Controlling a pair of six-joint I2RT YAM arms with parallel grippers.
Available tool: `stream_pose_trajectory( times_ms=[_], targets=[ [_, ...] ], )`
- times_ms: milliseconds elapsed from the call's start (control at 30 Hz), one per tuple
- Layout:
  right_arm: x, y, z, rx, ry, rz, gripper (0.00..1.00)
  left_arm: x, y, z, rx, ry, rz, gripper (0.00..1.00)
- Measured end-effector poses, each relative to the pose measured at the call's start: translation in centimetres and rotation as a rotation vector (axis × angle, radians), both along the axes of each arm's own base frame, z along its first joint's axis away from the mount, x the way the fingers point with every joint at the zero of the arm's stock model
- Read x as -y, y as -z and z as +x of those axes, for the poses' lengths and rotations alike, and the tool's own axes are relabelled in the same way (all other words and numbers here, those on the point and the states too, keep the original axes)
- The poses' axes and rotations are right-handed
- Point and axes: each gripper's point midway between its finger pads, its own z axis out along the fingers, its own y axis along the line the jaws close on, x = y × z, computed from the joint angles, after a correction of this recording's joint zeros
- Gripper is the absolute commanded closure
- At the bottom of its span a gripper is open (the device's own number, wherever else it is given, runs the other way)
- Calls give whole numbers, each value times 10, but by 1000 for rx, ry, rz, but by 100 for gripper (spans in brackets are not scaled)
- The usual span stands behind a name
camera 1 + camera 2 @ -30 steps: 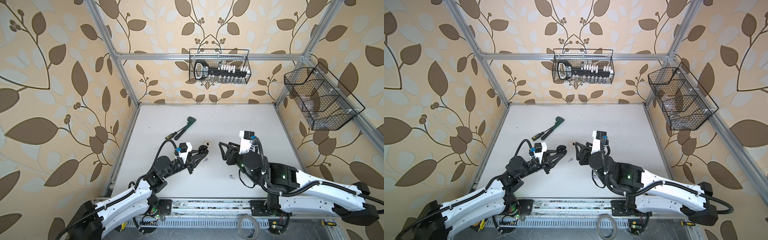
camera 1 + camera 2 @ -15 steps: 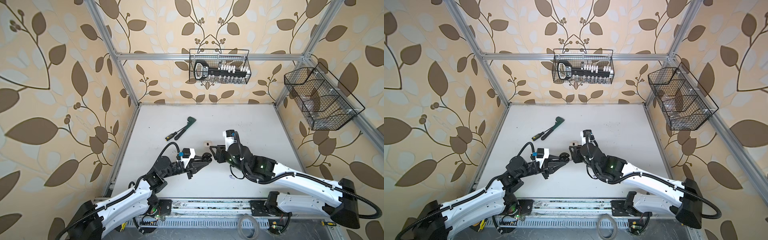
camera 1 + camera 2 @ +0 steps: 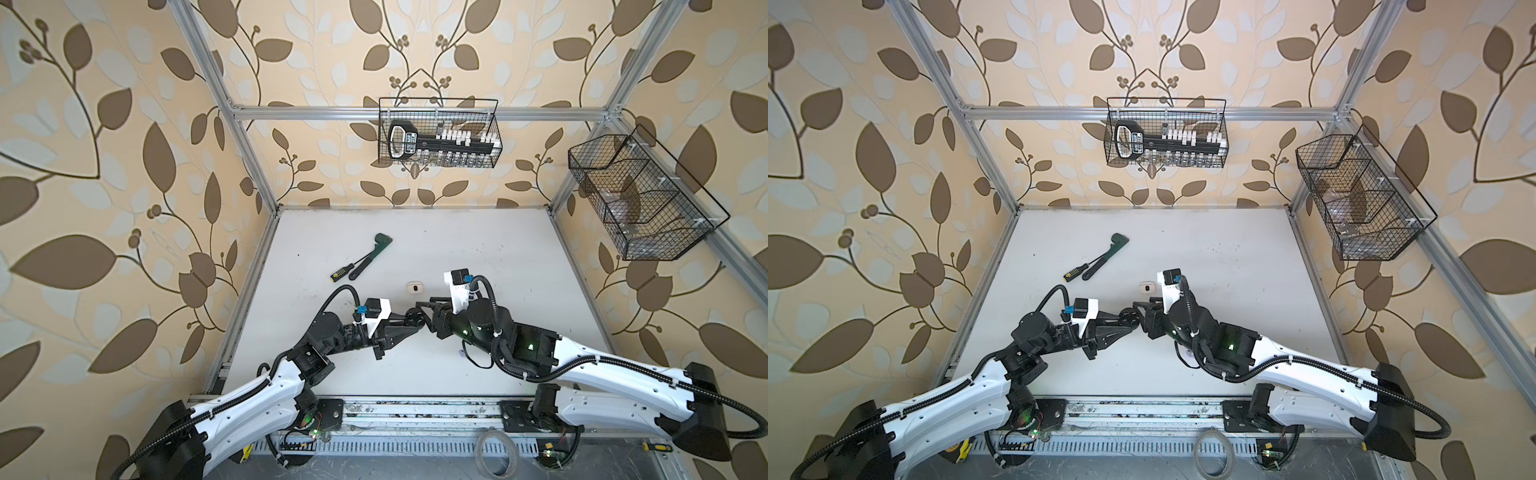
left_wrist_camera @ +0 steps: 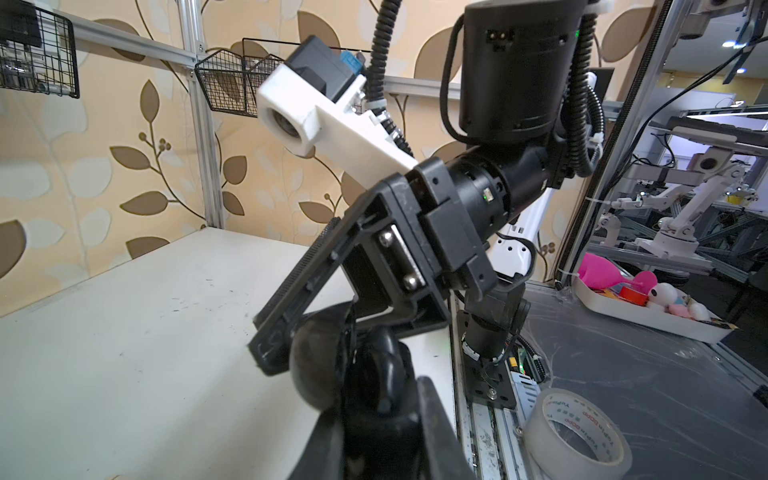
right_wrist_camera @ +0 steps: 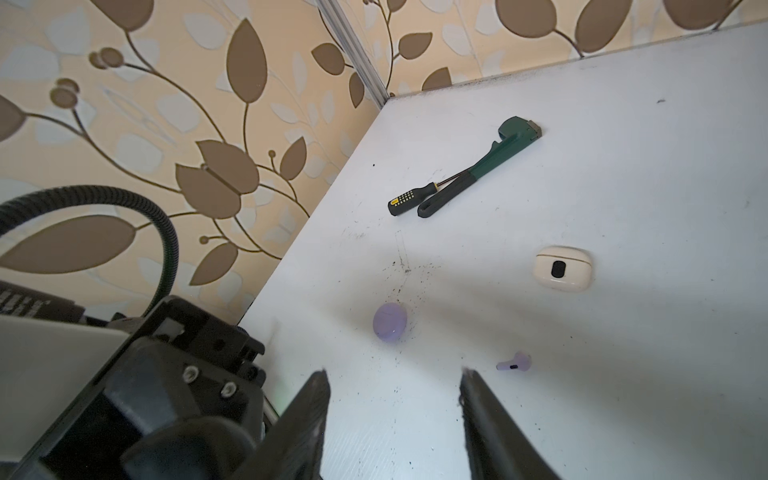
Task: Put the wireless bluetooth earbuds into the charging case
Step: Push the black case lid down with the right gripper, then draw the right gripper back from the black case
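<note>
My left gripper (image 3: 411,323) (image 3: 1124,321) (image 4: 374,401) is shut on a black charging case (image 3: 415,318) (image 3: 1128,316) (image 4: 320,365), held above the table with its lid hinged open. Facing it, the tips of my right gripper (image 3: 427,314) (image 3: 1140,316) (image 5: 394,372) reach almost to that case; its jaws stand open and hold nothing. A lavender earbud (image 5: 515,362) lies on the table just beyond one fingertip. A lavender case (image 5: 390,322) sits a little farther on. A cream case (image 3: 414,286) (image 3: 1147,286) (image 5: 563,270) lies shut beyond the grippers. Another lavender earbud shows by my right arm, nearer the front.
A green wrench (image 3: 372,257) (image 5: 482,170) and a black screwdriver (image 3: 344,271) (image 5: 409,198) lie together at the back left of the table (image 3: 478,249). Wire baskets (image 3: 438,137) (image 3: 640,199) hang on the back and right walls. A tape roll (image 4: 577,436) lies off the table's front edge.
My right gripper has swung left, close to the left gripper. The left gripper has shifted slightly nearer the front, still holding the black case.
</note>
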Motion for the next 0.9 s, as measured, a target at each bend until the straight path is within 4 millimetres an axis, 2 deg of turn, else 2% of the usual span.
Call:
stream_pose_trajectory(
  times_ms=[333,600,667,833,900],
  targets=[
    [-1,-23,-24,149,-43,-16,47,0,-12,-14,51,67,-33,100],
    [0,-27,-32,221,-59,-37,48,0,-12,-20,59,99,-32,100],
    [3,-30,-34,238,-64,-27,48,1,-10,-19,51,101,-24,100],
    [4,-61,-47,306,-106,82,48,5,9,-14,-12,99,30,100],
    [7,-68,-48,323,-105,101,47,5,12,-12,-22,87,37,100]
  ],
)
